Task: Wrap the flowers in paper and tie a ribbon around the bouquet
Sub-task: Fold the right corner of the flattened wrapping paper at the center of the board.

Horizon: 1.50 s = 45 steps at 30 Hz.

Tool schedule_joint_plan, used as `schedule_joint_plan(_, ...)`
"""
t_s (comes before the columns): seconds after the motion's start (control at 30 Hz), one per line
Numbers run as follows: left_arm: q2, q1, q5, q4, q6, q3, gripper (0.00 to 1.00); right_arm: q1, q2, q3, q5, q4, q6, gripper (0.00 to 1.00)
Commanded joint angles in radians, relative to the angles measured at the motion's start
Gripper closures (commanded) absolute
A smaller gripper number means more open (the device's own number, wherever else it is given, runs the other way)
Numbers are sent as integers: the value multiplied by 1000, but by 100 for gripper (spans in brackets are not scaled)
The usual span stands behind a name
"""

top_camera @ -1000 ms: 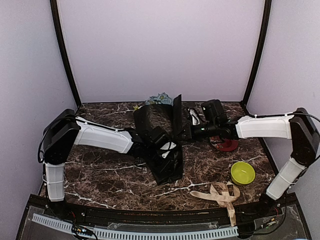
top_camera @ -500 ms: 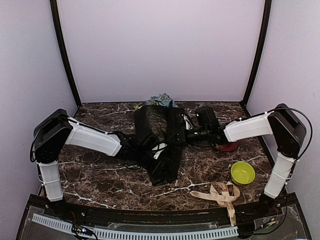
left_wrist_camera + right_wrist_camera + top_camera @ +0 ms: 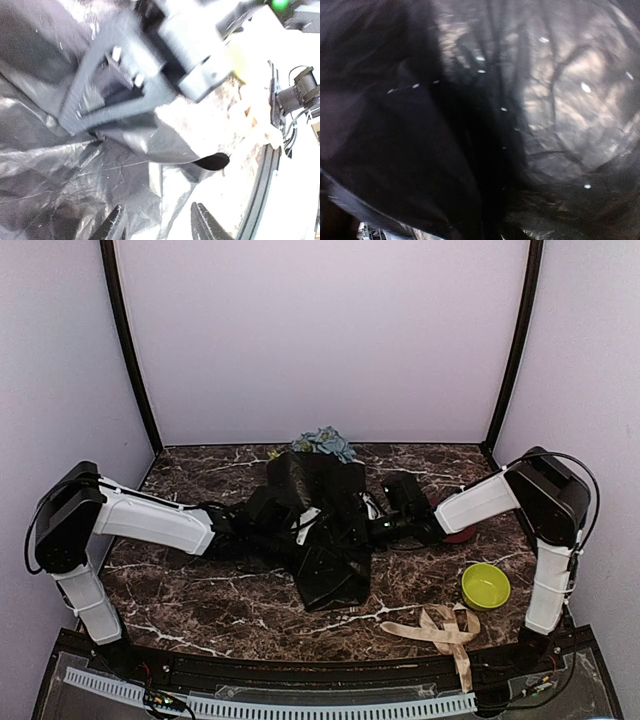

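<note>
Paper (image 3: 325, 560): thin black sheet, crinkled, shiny creases, heaped in loose folds. Flowers (image 3: 323, 443): blue-green tops poke out at paper's far edge. Ribbon (image 3: 440, 628): flat beige band, looped, well off paper's near-right corner. Left gripper (image 3: 157, 227): jaws apart over paper. Right gripper (image 3: 378, 525): closed at paper's right edge, fingertips together.

No text, label, brand or number that you can read in any view. Both wrist views are too blurred to show print.
</note>
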State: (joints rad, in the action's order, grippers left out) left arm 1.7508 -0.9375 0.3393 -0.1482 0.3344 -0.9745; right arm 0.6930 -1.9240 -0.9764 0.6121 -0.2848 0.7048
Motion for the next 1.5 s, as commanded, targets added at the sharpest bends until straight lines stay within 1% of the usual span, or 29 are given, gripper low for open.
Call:
schedule_joint_plan(0.0,-119,27,-52,26,28,33,56,9,-13,-25,-21,19,-21,100)
schedule_joint_plan(0.13,-127,129,-130,49,208,106,58,13,8,-40,-55,76,-53,100)
schedule_joint_plan(0.2,-105,169,-130,34,295,141,60,21,17,-57,-74,114,-75,100)
schedule_joint_plan(0.23,-94,178,-125,23,328,155,60,25,22,-64,-83,128,-83,100)
schedule_joint_plan(0.33,-70,181,-132,12,361,166,61,37,42,-79,-97,152,-94,100)
schedule_joint_plan(0.4,-42,181,-139,9,368,165,61,46,48,-91,-97,156,-92,100)
schedule_joint_plan(0.53,31,181,-106,24,356,130,60,77,56,-122,-105,162,-91,100)
schedule_joint_plan(0.67,43,181,-107,29,352,119,61,124,64,-169,-147,189,-111,100)
schedule_joint_plan(0.77,39,181,-108,24,349,126,61,151,65,-208,-153,155,-109,100)
schedule_joint_plan(0.83,41,181,-106,20,347,126,61,167,50,-224,-151,121,-107,100)
schedule_joint_plan(0.97,41,181,-103,18,344,126,62,187,-29,-273,-138,110,-99,100)
schedule_joint_plan(1.13,42,181,-95,6,342,132,63,189,-114,-291,-98,36,-37,100)
schedule_joint_plan(1.27,32,181,-96,0,343,139,63,189,-172,-318,-110,57,-35,100)
schedule_joint_plan(1.37,-14,181,-113,-18,335,161,63,189,-190,-311,-144,94,-54,100)
schedule_joint_plan(1.47,-82,181,-148,10,288,158,59,189,-206,-305,-153,117,-75,100)
